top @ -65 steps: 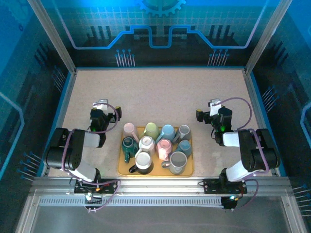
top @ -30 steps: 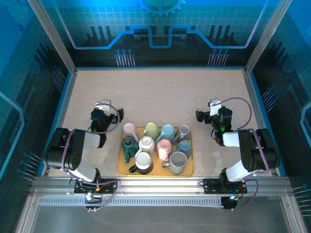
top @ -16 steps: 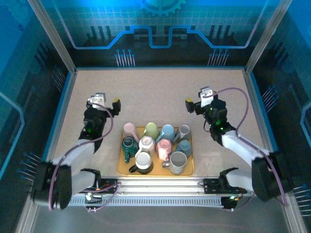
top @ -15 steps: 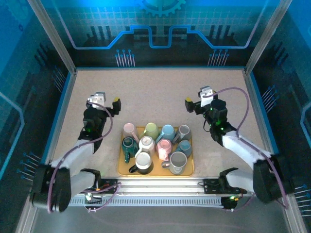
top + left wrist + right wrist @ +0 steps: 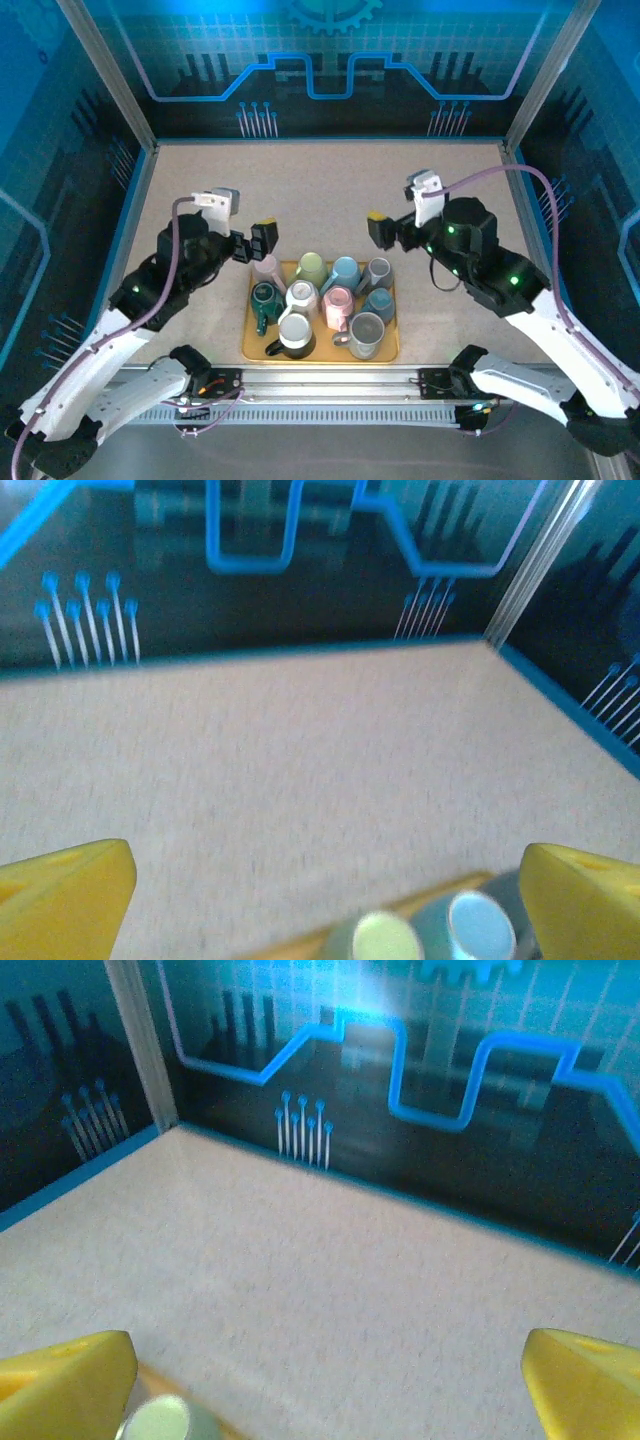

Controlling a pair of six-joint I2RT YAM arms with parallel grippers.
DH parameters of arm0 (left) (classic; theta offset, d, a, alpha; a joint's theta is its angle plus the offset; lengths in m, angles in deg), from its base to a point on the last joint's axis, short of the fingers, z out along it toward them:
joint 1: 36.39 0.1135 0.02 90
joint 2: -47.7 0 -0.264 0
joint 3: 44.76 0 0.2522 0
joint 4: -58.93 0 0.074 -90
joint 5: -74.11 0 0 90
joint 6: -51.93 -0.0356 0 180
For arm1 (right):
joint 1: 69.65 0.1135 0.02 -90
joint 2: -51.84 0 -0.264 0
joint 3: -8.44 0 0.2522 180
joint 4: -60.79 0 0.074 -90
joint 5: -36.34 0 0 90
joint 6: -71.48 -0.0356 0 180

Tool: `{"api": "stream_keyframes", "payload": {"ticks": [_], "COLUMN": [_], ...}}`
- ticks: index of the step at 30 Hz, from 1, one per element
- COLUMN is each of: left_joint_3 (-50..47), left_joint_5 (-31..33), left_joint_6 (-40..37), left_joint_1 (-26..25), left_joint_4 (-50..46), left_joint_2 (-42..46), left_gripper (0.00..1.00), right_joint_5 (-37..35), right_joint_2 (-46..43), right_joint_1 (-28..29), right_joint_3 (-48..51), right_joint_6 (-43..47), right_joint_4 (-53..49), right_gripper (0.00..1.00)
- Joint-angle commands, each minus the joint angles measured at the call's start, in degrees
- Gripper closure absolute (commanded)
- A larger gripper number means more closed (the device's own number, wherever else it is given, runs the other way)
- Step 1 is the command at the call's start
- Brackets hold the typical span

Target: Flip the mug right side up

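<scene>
Blue-lit panels wall in a speckled beige worktop [image 5: 330, 190]. Seen from above, both arms lean inward over a yellow tray [image 5: 396, 352] at the near middle. It is packed with ten mugs [image 5: 338, 302]: several pastel ones stand bottom up, as do the others. Spread wide and empty, the left gripper [image 5: 257, 240] hovers by the tray's far-left corner and the right gripper [image 5: 383, 230] by its far-right. The left wrist view catches the green mug [image 5: 388, 942] and blue mug [image 5: 480, 926] bottoms between yellow fingertips [image 5: 62, 898]. The right wrist view shows the green mug alone.
</scene>
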Motion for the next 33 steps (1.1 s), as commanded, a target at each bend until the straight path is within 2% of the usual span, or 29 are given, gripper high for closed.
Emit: {"api": "stream_keyframes", "payload": {"ticks": [1, 3, 5, 7, 12, 14, 19, 24, 33], "left_joint_3": [1.5, -2.3, -5.1, -6.6, -8.0, -8.3, -8.1, -8.9, -11.8], "left_joint_5": [-0.5, -1.5, -3.0, -4.1, -0.9, -2.7, -6.0, -10.7, -13.5], "left_joint_6": [8.9, 15.6, 18.1, 18.6, 18.8, 18.1, 17.8, 18.1, 20.9], "left_joint_1": [-0.2, -0.2, -0.2, -0.3, -0.2, -0.2, -0.3, -0.4, -1.0], "left_joint_4": [-19.6, -19.4, -18.9, -19.5, -24.0, -24.2, -24.2, -22.1, -18.7], "left_joint_2": [0.1, 2.7, 4.5, 5.1, 1.8, -0.8, -7.1, -11.9, -14.5], "left_gripper": [0.01, 0.01, 0.01, 0.01, 0.01, 0.01, 0.01, 0.01, 0.07], "right_joint_5": [9.4, 8.8, 6.9, 6.7, 7.3, 7.4, 20.3, 20.9, 19.9], "right_joint_2": [-5.3, -4.6, -1.8, 0.1, 5.6, 4.8, 0.6, 1.0, 0.4], "right_joint_1": [-2.8, -3.5, -3.5, -3.6, -3.1, -2.1, -0.7, -0.5, -0.5], "right_joint_3": [5.7, 4.5, 2.2, 1.7, 2.6, 5.2, 9.5, 10.5, 13.5], "right_joint_6": [-8.9, -10.8, -11.1, -11.4, -13.8, -16.4, -12.7, -13.4, -13.7], "right_joint_4": [-6.9, -10.6, -16.7, -20.5, -28.6, -26.7, -22.0, -21.5, -20.8], "right_gripper": [0.00, 0.00, 0.00, 0.00, 0.00, 0.00, 0.00, 0.00, 0.00]}}
